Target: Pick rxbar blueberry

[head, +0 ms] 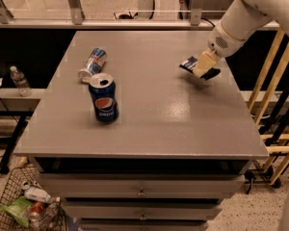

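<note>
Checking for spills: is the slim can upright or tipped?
Tipped; slim can lies on its side. Claw holds rxbar blueberry at right of table.
</note>
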